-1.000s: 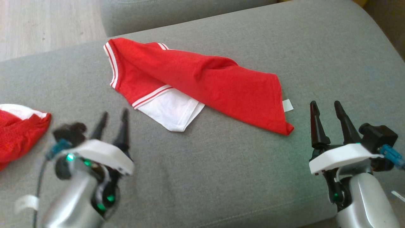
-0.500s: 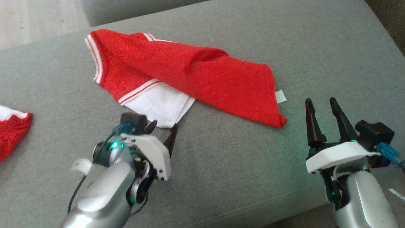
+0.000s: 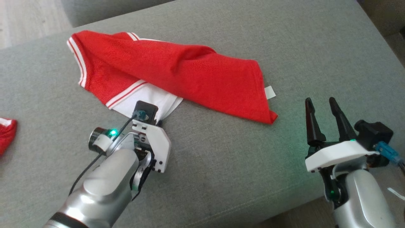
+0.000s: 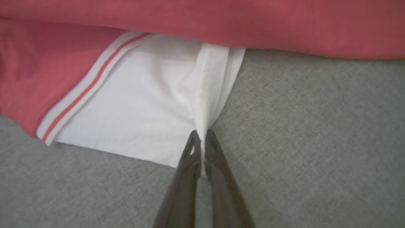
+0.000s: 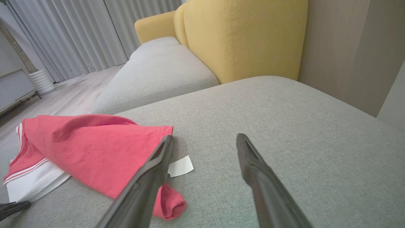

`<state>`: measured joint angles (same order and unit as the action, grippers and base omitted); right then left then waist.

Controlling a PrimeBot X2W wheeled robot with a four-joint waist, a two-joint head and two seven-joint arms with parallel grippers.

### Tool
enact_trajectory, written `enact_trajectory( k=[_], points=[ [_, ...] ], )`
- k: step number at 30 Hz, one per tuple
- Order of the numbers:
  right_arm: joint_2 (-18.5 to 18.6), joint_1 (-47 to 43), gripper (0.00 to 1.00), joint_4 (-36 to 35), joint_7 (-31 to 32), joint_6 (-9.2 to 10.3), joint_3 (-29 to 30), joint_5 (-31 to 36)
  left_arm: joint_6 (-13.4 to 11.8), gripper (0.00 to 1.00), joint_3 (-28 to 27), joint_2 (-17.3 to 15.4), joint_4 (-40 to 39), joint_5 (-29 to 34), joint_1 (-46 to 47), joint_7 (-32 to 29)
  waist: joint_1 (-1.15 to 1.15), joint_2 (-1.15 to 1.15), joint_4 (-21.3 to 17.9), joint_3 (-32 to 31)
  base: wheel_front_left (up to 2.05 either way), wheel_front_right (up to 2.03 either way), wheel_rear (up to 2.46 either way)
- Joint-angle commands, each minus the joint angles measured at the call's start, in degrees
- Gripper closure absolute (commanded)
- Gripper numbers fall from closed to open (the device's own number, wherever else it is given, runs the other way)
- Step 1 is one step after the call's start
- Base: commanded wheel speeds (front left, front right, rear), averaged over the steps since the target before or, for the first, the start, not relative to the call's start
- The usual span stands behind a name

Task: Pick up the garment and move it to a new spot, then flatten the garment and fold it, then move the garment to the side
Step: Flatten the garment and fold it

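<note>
A grey cushion point(image 3: 221, 164) meets a yellow backrest point(image 5: 246, 38) (pale curtains point(image 5: 72, 31) behind).

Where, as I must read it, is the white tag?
In the head view the white tag pokes out at the right edge of the red garment, toward the right gripper.

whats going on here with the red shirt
The robot's left gripper is shut on the white corner of the red garment, which lies crumpled on the grey cushion, not yet lifted. The right gripper hovers open off to the side, touching nothing. Another red cloth lies at the far left of the head view.
</note>
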<state>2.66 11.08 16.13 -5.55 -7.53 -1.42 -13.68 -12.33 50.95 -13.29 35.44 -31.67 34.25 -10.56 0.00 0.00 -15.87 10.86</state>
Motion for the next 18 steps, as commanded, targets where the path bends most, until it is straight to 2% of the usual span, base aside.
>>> enact_trajectory(
  k=[1,4,6,7,9,10,11,12,18],
  points=[
    [0.21,1.46,0.00,-1.38,-0.57,0.04,-0.77,-0.03,0.10,1.00,-1.36,-1.63,-1.76,0.52,1.43,-0.28,0.00,0.00,1.04,-0.89,0.00,0.00,0.00],
    [0.21,1.33,0.00,-1.27,-0.46,0.04,-0.61,0.22,0.47,1.00,-1.40,-2.45,-3.39,0.23,1.19,-0.59,0.00,0.00,2.10,-1.64,0.00,0.00,0.00],
    [0.21,0.95,0.00,-1.40,-0.21,0.04,-0.46,0.53,1.14,1.00,-1.51,-4.69,-7.18,-0.48,0.48,-2.25,0.00,0.00,3.90,-2.86,0.00,0.00,0.00],
    [0.21,0.95,0.00,-1.40,-0.21,0.04,-0.46,0.53,1.14,1.00,-1.51,-4.69,-7.18,-0.48,0.48,-2.25,0.00,0.00,3.90,-2.86,0.00,0.00,0.00],
    [0.21,0.64,0.00,-1.51,0.10,0.04,-0.34,0.65,1.46,1.00,-1.15,-7.15,-10.37,-0.63,-0.41,-4.42,0.00,0.00,5.18,-3.56,0.00,0.00,0.00],
    [0.21,0.27,0.00,-1.54,0.57,0.04,-0.25,0.71,1.66,1.00,-0.41,-10.17,-13.80,-0.62,-1.82,-7.34,0.00,0.00,6.43,-4.08,0.00,0.00,0.00],
    [0.21,0.27,0.00,-1.54,0.57,0.04,-0.25,0.71,1.66,1.00,-0.41,-10.17,-13.80,-0.62,-1.82,-7.34,0.00,0.00,6.43,-4.08,0.00,0.00,0.00],
    [0.21,0.14,0.00,-1.50,0.84,0.04,-0.27,0.77,1.57,1.00,-0.05,-11.79,-15.55,-0.64,-2.73,-8.91,0.00,0.00,6.98,-4.29,0.00,0.00,0.00],
    [0.25,-0.35,0.00,-2.28,1.87,0.04,0.53,1.35,-0.49,1.00,0.48,-19.65,-25.32,-2.60,-9.57,-15.58,0.00,0.00,9.79,-4.46,0.00,0.00,0.00]
  ],
)
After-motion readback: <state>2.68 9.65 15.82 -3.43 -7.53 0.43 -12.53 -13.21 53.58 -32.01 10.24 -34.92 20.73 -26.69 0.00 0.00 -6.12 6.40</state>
